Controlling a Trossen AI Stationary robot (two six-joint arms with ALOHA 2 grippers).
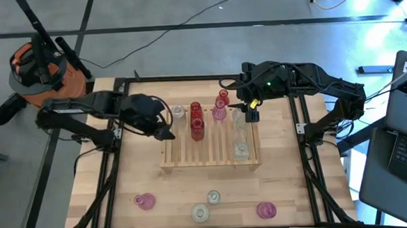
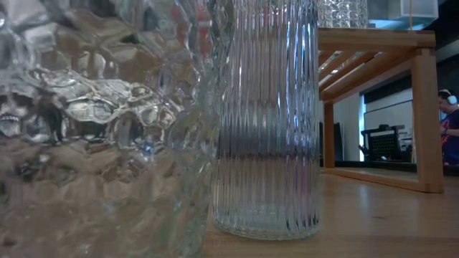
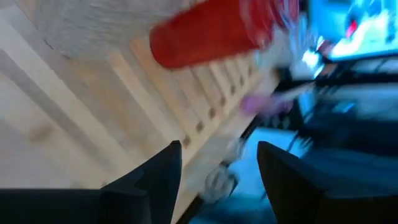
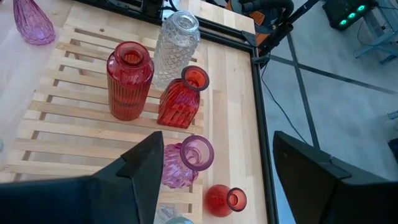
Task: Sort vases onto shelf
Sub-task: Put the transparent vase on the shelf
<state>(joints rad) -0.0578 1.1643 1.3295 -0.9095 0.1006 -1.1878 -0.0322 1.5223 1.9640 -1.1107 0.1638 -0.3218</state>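
The left gripper (image 3: 214, 180) is open over the shelf (image 3: 124, 106) and holds nothing. The right gripper (image 4: 214, 180) is open too, above the vases (image 4: 180, 99).

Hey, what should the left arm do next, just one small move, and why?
Probably draw the left gripper back off the shelf. Its jaws stand apart with nothing between them, beside the shelf's left end, and four vases wait on the table's near edge. The right gripper hovers over the shelf's far right.
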